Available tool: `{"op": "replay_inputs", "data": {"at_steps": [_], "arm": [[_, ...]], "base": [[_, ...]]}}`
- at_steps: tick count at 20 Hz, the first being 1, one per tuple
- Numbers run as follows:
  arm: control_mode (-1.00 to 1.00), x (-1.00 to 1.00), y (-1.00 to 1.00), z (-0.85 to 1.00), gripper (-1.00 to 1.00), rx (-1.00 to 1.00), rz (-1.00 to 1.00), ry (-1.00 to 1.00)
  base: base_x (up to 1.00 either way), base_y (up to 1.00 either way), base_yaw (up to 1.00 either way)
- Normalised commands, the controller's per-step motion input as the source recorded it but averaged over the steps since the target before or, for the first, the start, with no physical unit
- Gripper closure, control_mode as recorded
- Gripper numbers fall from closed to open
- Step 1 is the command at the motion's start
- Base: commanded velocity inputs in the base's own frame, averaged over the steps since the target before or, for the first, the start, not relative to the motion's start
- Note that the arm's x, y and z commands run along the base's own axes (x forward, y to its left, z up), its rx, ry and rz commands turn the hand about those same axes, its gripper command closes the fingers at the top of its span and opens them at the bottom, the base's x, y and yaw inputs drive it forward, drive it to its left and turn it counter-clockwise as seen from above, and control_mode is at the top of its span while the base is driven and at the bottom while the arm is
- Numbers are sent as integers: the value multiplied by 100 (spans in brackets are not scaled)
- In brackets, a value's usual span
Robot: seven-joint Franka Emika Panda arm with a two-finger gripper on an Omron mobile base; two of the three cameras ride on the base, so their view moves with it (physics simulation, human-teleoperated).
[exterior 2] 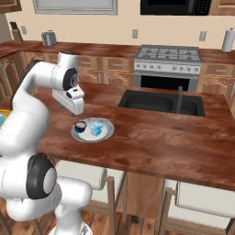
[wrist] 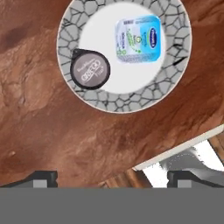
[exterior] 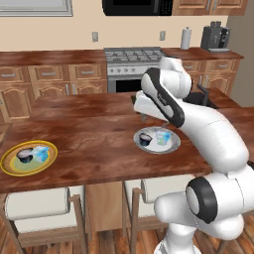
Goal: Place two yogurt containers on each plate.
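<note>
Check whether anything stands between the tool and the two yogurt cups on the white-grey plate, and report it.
Nothing visible does. The open tool hangs above the counter with only bare wood between it and the white-grey plate. The dark cup and the light-blue cup sit side by side on the plate, uncovered.

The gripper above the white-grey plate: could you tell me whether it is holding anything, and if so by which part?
Nothing is held. The gripper hangs open above the white-grey plate, where a dark yogurt cup and a light-blue yogurt cup sit free.
</note>
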Motion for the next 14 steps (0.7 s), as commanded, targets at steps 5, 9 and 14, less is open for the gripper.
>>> {"op": "replay_inputs", "data": {"at_steps": [5, 9, 14], "arm": [[-100, -67, -7, 43, -100, 0, -2, 0], [-100, -56, -20, 37, -100, 0, -9, 0], [-100, -46, -24, 30, -100, 0, -12, 0]], "base": [[0, 0, 0], [0, 0, 0], [0, 0, 0]]}}
